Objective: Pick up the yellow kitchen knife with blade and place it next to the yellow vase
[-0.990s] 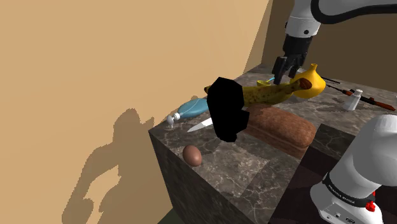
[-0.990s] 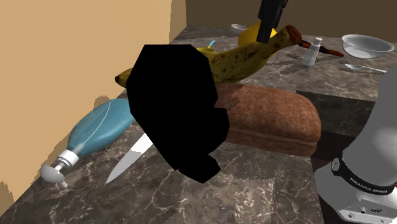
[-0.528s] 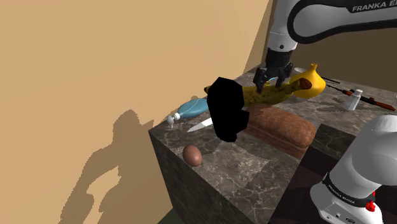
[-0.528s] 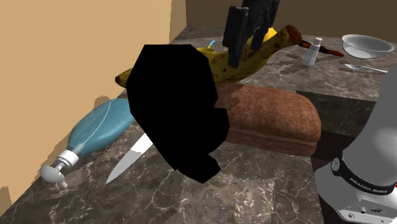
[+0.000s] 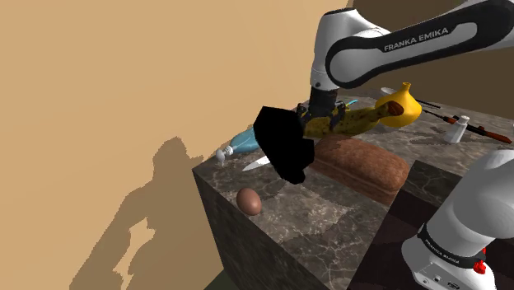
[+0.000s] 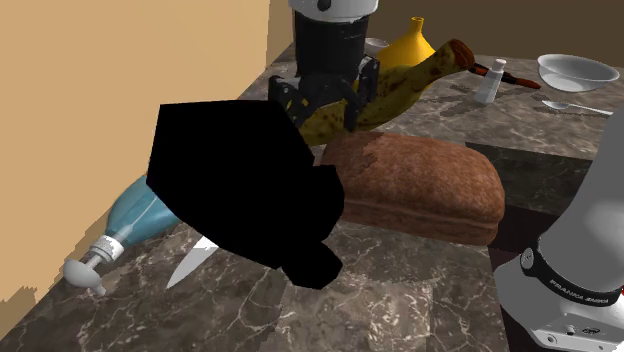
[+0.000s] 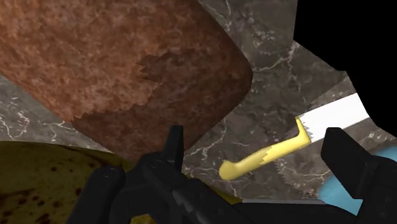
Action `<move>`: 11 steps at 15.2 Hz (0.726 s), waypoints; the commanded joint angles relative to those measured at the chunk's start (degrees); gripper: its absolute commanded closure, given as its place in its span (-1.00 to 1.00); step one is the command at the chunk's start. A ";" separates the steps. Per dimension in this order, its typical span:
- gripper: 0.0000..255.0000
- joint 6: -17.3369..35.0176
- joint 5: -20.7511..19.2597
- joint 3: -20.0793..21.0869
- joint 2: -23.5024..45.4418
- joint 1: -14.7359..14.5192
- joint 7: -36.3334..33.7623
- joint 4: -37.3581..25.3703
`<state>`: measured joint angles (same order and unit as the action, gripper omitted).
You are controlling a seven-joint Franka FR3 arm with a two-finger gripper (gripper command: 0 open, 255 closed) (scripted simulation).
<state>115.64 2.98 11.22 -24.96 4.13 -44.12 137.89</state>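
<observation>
I read the hand [image 7: 261, 153] as wide open. In the wrist view its two fingers stand apart, and the yellow handle of the knife [image 7: 267, 159] lies on the table [image 7: 267, 57] between them, untouched, so nothing is held. I judge the spread is set to straddle the handle rather than the white blade, which passes behind the black shape [image 5: 282, 144] at the centre of the shoulder view. The hand hangs low, just beside the bread loaf [image 5: 362, 165] and the spotted banana [image 5: 358, 121], so any descent must stay clear of both. The yellow vase [image 5: 398, 105] stands in the upper right of the shoulder view, behind the banana, and the knife belongs beside it. Next step, in my judgement: lower the hand, then close on the handle.
</observation>
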 commanded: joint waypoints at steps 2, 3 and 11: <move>-1.00 4.04 -0.69 2.92 7.00 1.55 -9.36 -3.07; -1.00 5.24 -1.18 3.74 9.30 2.07 -12.36 -4.15; -1.00 11.72 -8.40 6.48 28.43 4.24 -36.48 -15.71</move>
<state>126.71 -4.17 17.65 0.52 8.26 -77.14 124.28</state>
